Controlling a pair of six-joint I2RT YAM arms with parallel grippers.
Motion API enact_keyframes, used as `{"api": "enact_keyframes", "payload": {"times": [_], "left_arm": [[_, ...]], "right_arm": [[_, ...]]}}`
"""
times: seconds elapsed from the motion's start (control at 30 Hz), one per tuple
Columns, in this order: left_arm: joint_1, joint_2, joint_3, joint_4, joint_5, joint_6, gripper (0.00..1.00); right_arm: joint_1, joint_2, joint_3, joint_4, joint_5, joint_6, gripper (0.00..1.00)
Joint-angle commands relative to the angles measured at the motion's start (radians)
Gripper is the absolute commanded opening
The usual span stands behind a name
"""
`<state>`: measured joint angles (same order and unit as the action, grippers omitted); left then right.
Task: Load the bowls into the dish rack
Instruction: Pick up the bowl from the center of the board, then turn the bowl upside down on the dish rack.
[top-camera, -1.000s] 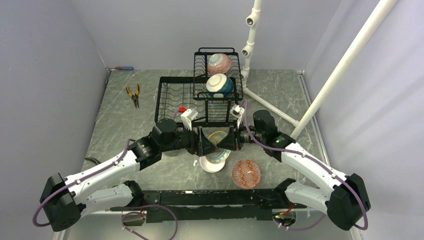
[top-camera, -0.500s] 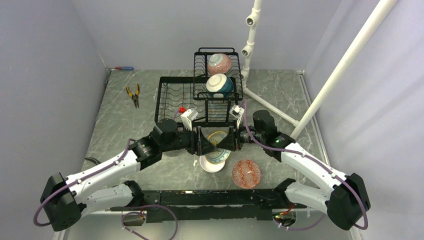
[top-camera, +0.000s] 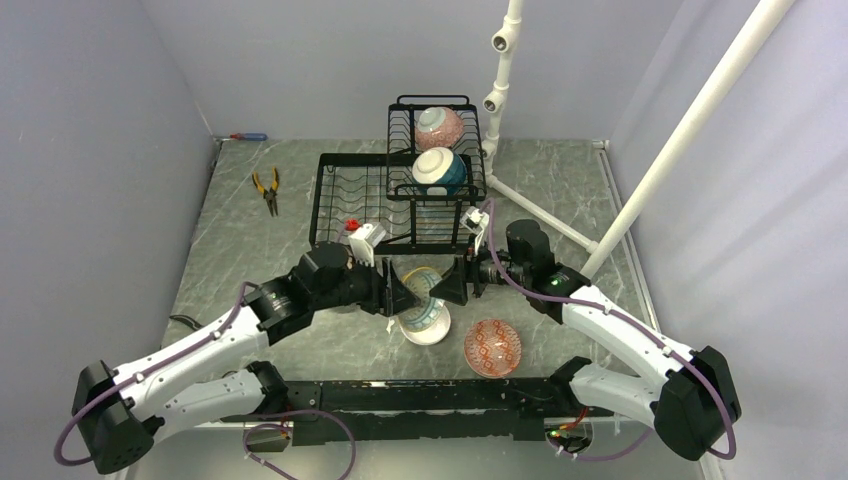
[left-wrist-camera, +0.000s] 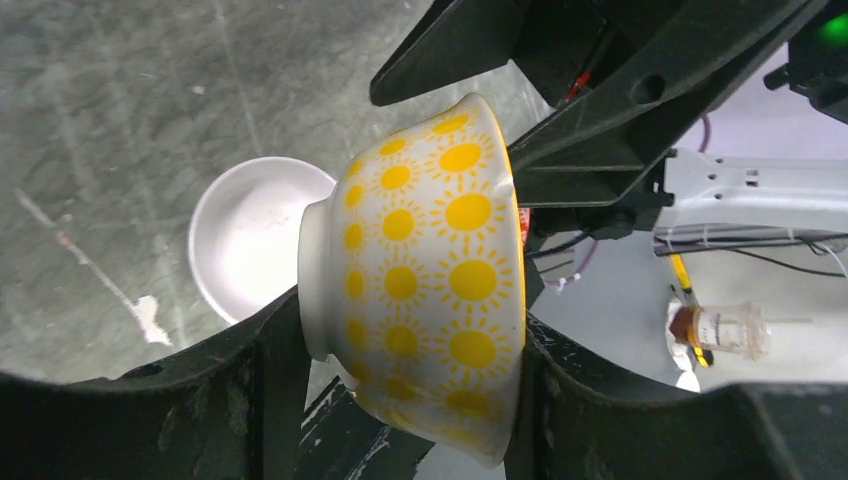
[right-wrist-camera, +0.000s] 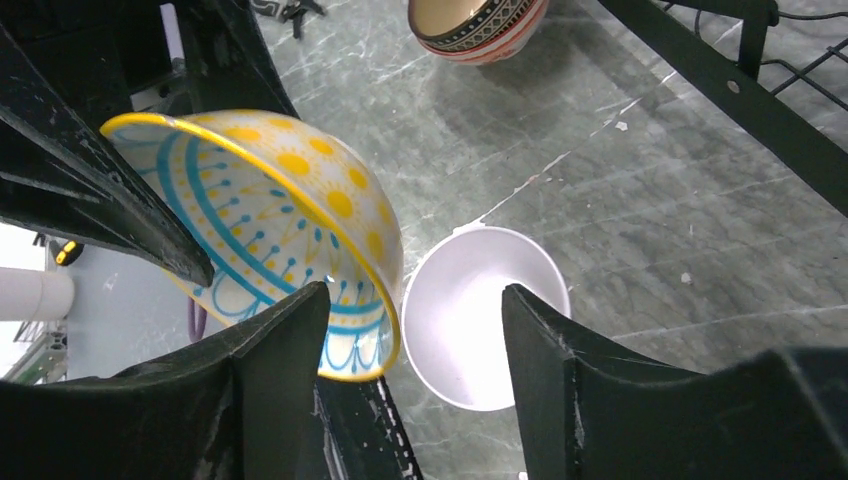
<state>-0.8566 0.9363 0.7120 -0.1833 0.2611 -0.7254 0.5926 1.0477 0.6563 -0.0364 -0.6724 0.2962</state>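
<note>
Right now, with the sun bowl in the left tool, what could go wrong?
1. The yellow sun bowl is pinched on its side in the left tool, above the white bowl; a slip could chip both.
2. The open right tool sits close; swinging toward the dish rack could clip it.

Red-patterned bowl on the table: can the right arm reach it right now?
Probably yes. The right gripper is open and empty, and the red-patterned bowl sits uncovered on the table close beside that arm. The left gripper, holding the yellow sun bowl, is not between them.
</note>
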Motion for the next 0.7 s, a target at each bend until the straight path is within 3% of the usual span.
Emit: {"api": "enact_keyframes", "payload": {"times": [0.0, 0.13, 0.37, 0.67], "left_arm": [[0.004, -0.07, 0.087, -0.087, -0.134, 0.05, 0.03], [0.005, -0.107, 0.145, -0.223, -0.277, 0.092, 0.03], [0.017, -0.099, 0.257, -0.405, -0.524, 0.196, 0.03], [0.147, 0.017, 0.361, -0.444, -0.494, 0.284, 0.03]], "right_arm": [[0.002, -0.028, 0.041, 0.041, 0.054, -0.01, 0.72], [0.001, -0.042, 0.037, 0.041, 0.092, -0.01, 0.84], [0.001, -0.048, 0.032, 0.009, 0.121, -0.01, 0.93], [0.002, -0.04, 0.023, 0.003, 0.124, -0.014, 0.95]]}}
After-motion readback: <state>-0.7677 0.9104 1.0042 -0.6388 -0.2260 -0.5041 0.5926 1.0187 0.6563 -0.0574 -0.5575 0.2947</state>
